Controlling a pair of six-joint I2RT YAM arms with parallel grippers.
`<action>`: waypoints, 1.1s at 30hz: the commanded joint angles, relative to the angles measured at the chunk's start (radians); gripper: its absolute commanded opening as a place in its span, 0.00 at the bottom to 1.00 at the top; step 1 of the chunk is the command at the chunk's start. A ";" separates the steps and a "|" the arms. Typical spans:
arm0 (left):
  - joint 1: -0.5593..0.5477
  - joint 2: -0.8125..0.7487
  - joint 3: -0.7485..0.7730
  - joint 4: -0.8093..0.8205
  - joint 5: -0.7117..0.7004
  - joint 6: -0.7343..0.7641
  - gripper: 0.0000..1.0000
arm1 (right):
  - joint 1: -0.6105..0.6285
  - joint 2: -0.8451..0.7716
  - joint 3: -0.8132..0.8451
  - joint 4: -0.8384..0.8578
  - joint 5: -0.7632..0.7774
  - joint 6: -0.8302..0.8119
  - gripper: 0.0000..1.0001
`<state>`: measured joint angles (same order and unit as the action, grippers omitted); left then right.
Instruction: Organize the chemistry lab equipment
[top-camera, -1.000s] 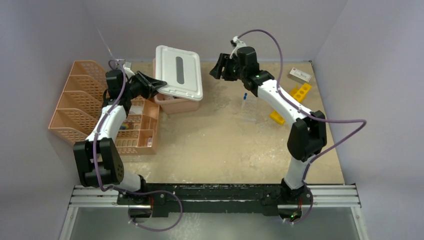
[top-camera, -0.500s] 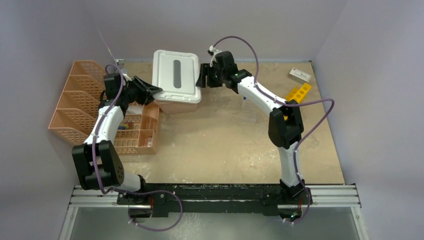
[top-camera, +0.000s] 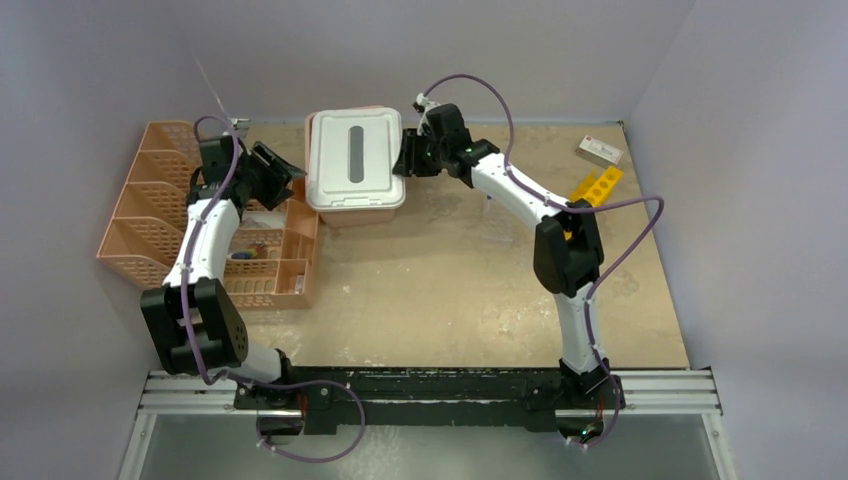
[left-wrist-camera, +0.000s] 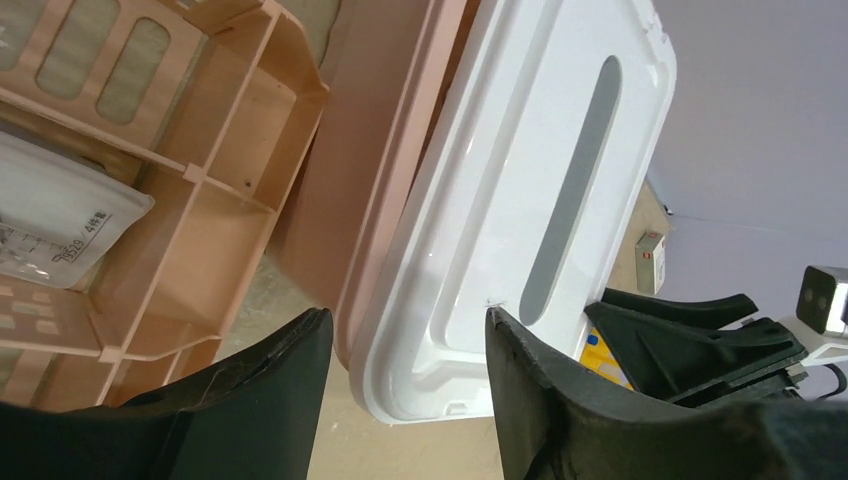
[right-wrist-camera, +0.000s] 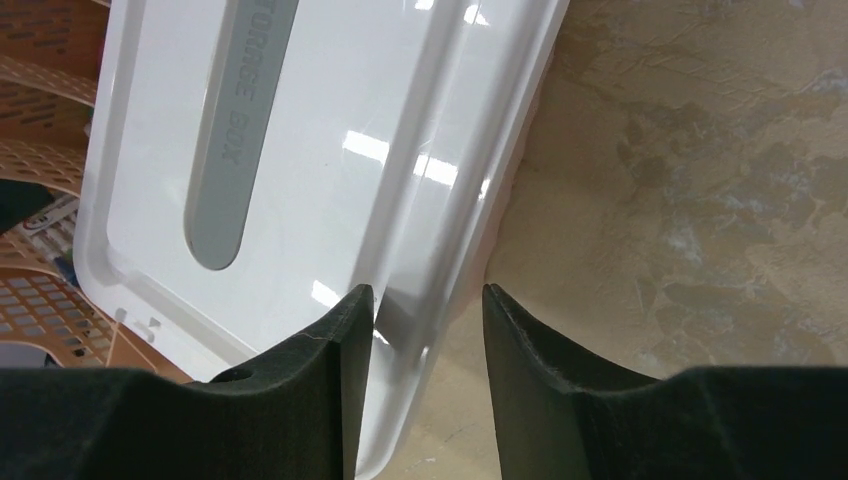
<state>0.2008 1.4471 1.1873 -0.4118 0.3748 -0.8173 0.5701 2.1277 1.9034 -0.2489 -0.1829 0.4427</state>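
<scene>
A white lid (top-camera: 355, 160) lies flat on the pink bin (top-camera: 355, 212) at the back of the table. My left gripper (top-camera: 283, 170) is open at the lid's left edge; in the left wrist view (left-wrist-camera: 405, 315) the lid's corner (left-wrist-camera: 520, 180) shows between its jaws, untouched. My right gripper (top-camera: 403, 158) is open at the lid's right edge; in the right wrist view (right-wrist-camera: 428, 295) its jaws straddle the lid's rim (right-wrist-camera: 300, 150) with a gap. A yellow holed rack (top-camera: 600, 185) lies at the right. A blue-capped tube (top-camera: 489, 199) stands by the right arm.
Orange mesh file trays (top-camera: 150, 200) stand at the far left. A pink compartment tray (top-camera: 285, 255) with small items sits beside them, a plastic bag (left-wrist-camera: 60, 220) in one cell. A small box (top-camera: 598, 150) lies at the back right.
The lid was tilted in my left gripper; now it lies flat on the bin. The left gripper has let go and drawn back left. The right arm swung left to the lid's right edge.
</scene>
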 joint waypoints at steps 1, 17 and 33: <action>0.003 0.045 0.014 0.028 0.037 0.032 0.57 | 0.002 0.011 0.062 0.031 -0.009 0.041 0.43; 0.004 0.110 0.000 0.065 0.055 0.042 0.62 | 0.002 0.086 0.218 -0.068 0.010 0.187 0.18; 0.003 0.118 0.016 0.068 0.057 0.032 0.63 | 0.002 0.104 0.292 -0.121 0.095 0.354 0.11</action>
<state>0.2008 1.5726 1.1801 -0.3672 0.4271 -0.7925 0.5694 2.2372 2.1338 -0.3920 -0.1162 0.7414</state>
